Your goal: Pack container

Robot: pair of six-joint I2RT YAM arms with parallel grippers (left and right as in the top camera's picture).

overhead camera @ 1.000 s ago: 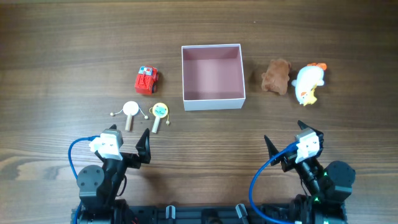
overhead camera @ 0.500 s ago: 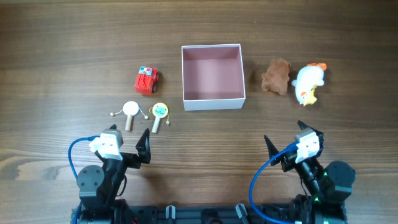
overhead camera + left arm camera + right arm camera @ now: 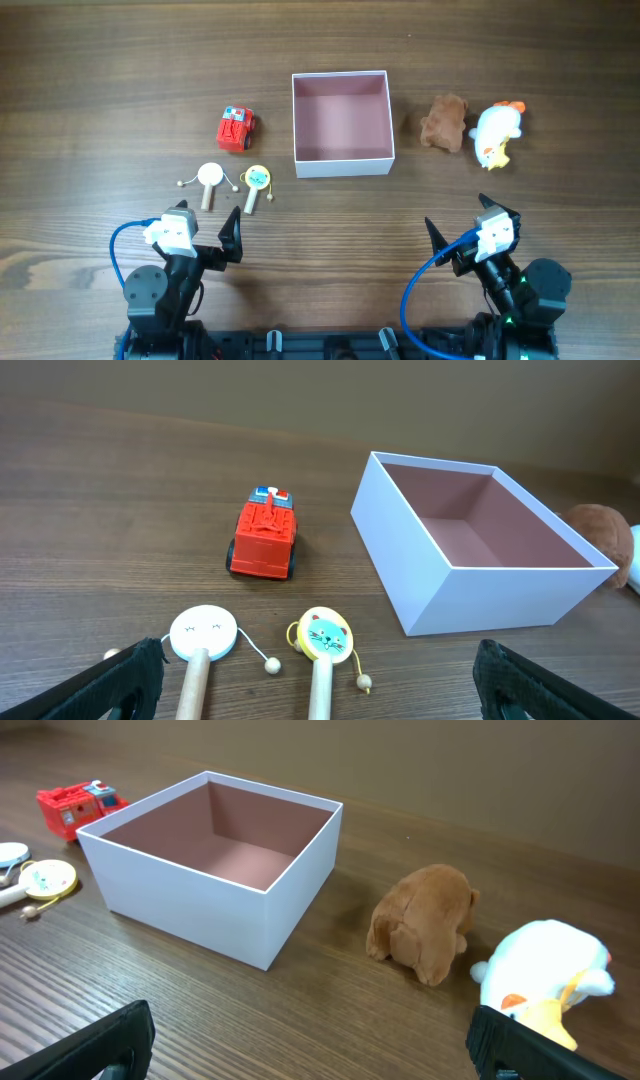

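The container [image 3: 341, 161], a square box with white walls and a dusty pink inside, sits at the table's middle back; it holds nothing. It shows in the left wrist view [image 3: 500, 595] and right wrist view [image 3: 190, 905]. Left of it lie a red toy truck [image 3: 236, 129], a white rattle drum [image 3: 209, 179] and a yellow cat-face rattle drum [image 3: 256, 183]. Right of it lie a brown plush [image 3: 444, 122] and a white and yellow plush bird [image 3: 496, 135]. My left gripper [image 3: 206, 240] and right gripper [image 3: 458, 238] are open and hold nothing, near the front edge.
Blue cables loop beside both arm bases at the front edge. The toys also show in the wrist views: truck [image 3: 266, 536], white drum [image 3: 203, 633], cat drum [image 3: 322, 636], brown plush [image 3: 425, 920], bird [image 3: 545, 970].
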